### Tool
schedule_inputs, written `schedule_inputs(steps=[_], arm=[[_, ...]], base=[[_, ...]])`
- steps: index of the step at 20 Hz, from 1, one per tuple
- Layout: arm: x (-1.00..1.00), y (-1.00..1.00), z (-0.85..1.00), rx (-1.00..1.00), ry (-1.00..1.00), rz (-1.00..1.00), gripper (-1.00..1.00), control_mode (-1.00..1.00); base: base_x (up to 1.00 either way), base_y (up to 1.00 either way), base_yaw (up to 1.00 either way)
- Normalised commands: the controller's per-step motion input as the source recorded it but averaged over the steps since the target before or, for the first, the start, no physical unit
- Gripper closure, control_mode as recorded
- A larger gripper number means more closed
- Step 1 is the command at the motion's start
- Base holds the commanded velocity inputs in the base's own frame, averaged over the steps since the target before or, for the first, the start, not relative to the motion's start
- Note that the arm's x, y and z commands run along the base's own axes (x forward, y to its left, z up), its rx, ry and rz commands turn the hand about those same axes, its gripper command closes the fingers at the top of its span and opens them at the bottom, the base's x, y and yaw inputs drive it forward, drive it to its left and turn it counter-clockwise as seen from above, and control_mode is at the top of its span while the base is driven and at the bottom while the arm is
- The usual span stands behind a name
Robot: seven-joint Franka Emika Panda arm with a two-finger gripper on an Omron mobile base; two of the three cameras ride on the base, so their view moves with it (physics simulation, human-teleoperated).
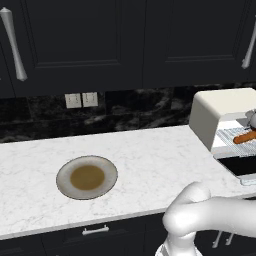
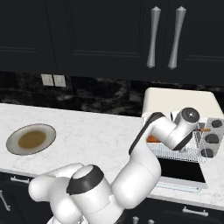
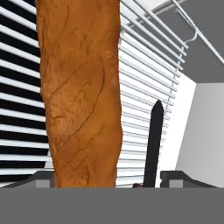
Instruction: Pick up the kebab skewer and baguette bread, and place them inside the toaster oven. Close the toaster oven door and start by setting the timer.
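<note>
My arm reaches into the toaster oven, the cream-white box at the right edge of the left base view and right of centre in the right base view. The toaster oven door is folded down flat in front of the cavity, black glass facing up, with its silver handle bar along the near edge. In the hand view, the baguette bread runs from the top of the frame to the bottom, left of centre, lying over the white bars of the wire rack. My two grey fingertips show at the bottom edge, one on each side of the loaf, but I cannot tell whether my gripper clamps the loaf or stands parted around it. In the left base view, the orange-brown end of the baguette shows on the rack at the right edge. The kebab skewer cannot be made out with certainty. A round plate with a brown centre lies on the white marble counter, well apart from the oven, at the lower left of both base views.
</note>
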Motion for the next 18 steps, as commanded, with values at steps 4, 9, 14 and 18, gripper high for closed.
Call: schedule_inputs(steps=[4,9,14,18], arm=[[0.07,0.0,-0.19,0.0,0.0,0.0,-1.0,-1.0],[0.08,0.0,-0.22,0.0,0.0,0.0,-1.0,-1.0],[-0.01,0.0,-0.07,0.0,0.0,0.0,-1.0,-1.0],[-0.36,0.0,0.02,0.0,0.0,0.0,-1.0,-1.0]], base=[[0.0,0.0,0.0],[0.0,0.0,0.0],[0.0,0.0,0.0],[0.0,0.0,0.0]])
